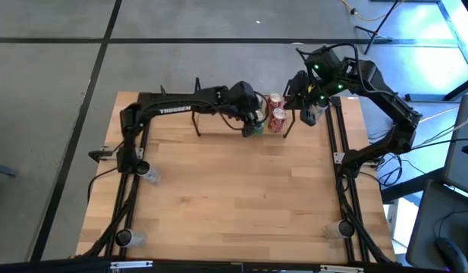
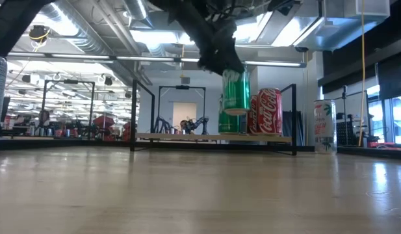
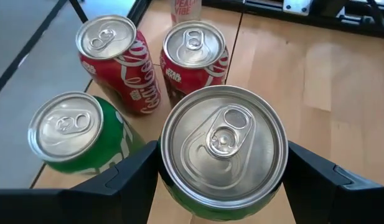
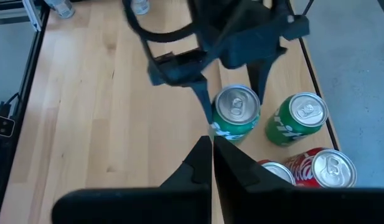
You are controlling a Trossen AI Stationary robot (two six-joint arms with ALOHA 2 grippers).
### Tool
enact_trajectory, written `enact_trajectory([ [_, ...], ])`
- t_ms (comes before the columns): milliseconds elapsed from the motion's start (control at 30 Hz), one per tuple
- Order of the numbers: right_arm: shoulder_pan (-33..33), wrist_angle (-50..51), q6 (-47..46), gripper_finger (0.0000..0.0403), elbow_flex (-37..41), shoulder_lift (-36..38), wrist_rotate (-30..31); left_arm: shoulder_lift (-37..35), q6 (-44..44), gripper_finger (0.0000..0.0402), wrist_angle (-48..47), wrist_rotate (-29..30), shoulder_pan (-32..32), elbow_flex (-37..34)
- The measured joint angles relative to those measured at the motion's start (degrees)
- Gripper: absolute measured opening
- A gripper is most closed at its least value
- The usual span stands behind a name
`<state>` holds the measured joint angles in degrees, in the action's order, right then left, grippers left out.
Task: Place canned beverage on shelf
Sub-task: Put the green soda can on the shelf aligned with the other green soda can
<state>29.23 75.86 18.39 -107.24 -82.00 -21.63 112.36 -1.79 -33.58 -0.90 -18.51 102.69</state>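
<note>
Can (image 3: 224, 149) sits clamped between left end effector (image 3: 223, 177) fingers.

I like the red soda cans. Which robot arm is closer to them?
Left. The left tool holds a green metal can right beside the two red soda cans. The right tool hangs a little farther away on their other side.

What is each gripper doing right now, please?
Left gripper: shut on the green can, held just above the shelf.
Right gripper: shut, empty, hovering near the shelf's right end.
</note>
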Motion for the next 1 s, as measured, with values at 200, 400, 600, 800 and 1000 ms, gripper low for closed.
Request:
enact_trajectory([
  [200,0.0,0.2,-0.1,0.0007,0.0,0.0,0.0,2.1,-2.2,0.0263,0.1,-1.6,-1.8,0.0],
  [400,0.0,0.2,-0.1,0.0007,0.0,0.0,0.0,3.7,-6.0,0.0263,1.7,-1.6,-3.5,0.1],
  [600,0.0,0.2,-0.1,0.0007,0.0,0.0,0.0,4.7,-6.6,0.0263,2.0,-1.9,-4.6,0.1],
  [800,0.0,0.2,-0.1,0.0007,0.0,0.0,0.0,6.1,-7.4,0.0263,3.3,-1.9,-4.8,0.1],
  [1000,0.0,0.2,-0.1,0.0007,0.0,0.0,0.0,6.0,-7.4,0.0263,3.3,-1.4,-4.6,0.1],
])
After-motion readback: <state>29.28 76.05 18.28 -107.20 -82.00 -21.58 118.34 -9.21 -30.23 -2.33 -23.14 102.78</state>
